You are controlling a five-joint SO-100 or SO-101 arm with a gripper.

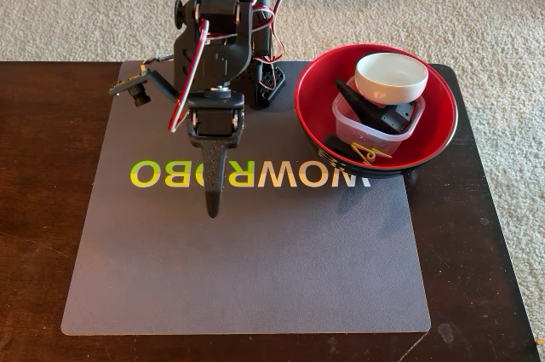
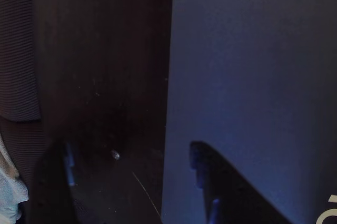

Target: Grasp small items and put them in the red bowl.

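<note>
The red bowl (image 1: 317, 111) stands at the right edge of the grey mat in the fixed view. Inside it lie a small white bowl (image 1: 391, 77), a clear square tub (image 1: 373, 128), a black toothed wedge (image 1: 364, 105) and a yellow clip (image 1: 371, 155) on a flat black piece (image 1: 339, 152). My gripper (image 1: 213, 207) points down at the mat's middle, left of the bowl, open with nothing in it. The wrist view is dark and shows black gripper parts (image 2: 231, 192) at its bottom edge.
The grey mat (image 1: 255, 277) with yellow-green lettering covers most of the dark wooden table (image 1: 43, 209). Its edge (image 2: 168, 103) runs down the wrist view, with table (image 2: 105, 76) on the left. Beige carpet (image 1: 85, 4) surrounds the table. The arm's base (image 1: 264, 81) stands behind the gripper.
</note>
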